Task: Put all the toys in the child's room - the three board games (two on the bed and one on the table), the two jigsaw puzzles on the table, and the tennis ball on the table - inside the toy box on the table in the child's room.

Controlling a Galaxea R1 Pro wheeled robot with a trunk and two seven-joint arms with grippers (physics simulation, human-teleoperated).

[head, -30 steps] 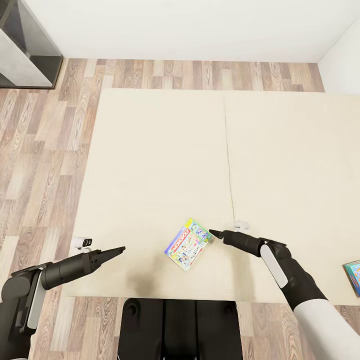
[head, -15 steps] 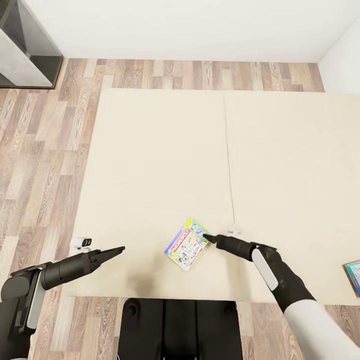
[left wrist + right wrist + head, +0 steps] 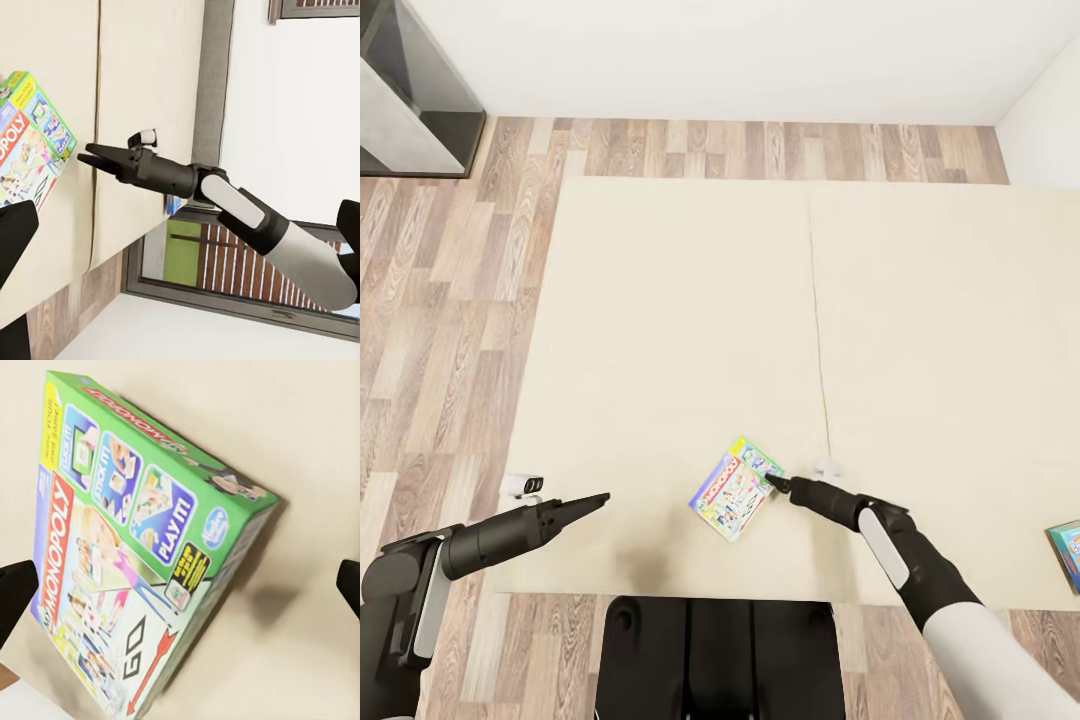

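A: Where is the right gripper?

B: Low over the bed, its tip at the corner of the green-edged board game. From the head camera the tip looks to be touching or just short of that corner; I cannot tell which.

A: Apart or together?

B: Apart. In the right wrist view a black fingertip sits at each side edge of the picture, with the green box lying flat on the beige mattress between and ahead of them. Nothing is clamped.

A: And the left gripper?

B: It hovers near the bed's front edge, well apart from the game, which lies off to its right. Its fingers come to one dark point from above; I cannot tell whether they are closed.

A: Any other toy?

B: A small blue board game lies far out beyond the right gripper, at the edge of the head view, partly cut off. In the left wrist view the right arm reaches toward the green box.
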